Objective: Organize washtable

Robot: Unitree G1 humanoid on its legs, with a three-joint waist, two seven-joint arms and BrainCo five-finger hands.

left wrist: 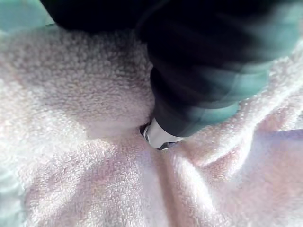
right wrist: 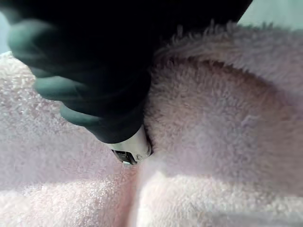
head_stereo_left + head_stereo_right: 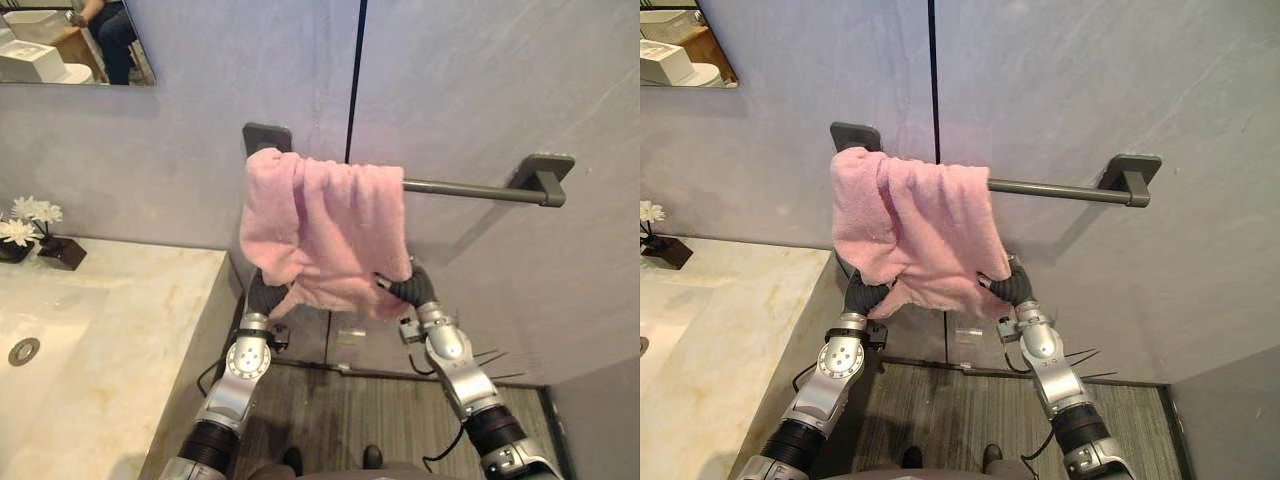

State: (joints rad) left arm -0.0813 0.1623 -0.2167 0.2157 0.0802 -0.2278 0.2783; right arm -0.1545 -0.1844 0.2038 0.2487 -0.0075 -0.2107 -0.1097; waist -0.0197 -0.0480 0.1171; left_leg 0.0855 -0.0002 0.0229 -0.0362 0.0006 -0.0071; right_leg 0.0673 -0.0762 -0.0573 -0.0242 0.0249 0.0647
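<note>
**Pink towel on the wall bar, with both hands at its hem.** A fluffy pink terry towel (image 3: 320, 225) is hanging in bunched folds over the left end of a dark grey metal towel bar (image 3: 470, 189). The bar is spanning the grey wall across the centre of the frame, and its right half is lying bare.

The left hand (image 3: 262, 294) is sitting at the towel's lower left edge, just below centre. The right hand (image 3: 407, 288) is sitting at the towel's lower right corner. The dark ribbed cover of each hand is showing beneath the hem. In both wrist views that cover is pressing into the pink pile. The fingers are gripping the towel.

At the lower left, a cream marble worktop (image 3: 150, 330) is carrying a sunken basin (image 3: 50, 320). White flowers in a dark square pot (image 3: 35, 232) are standing at its back edge. A wall mirror (image 3: 75, 45) is occupying the upper left corner and is reflecting a person.
</note>
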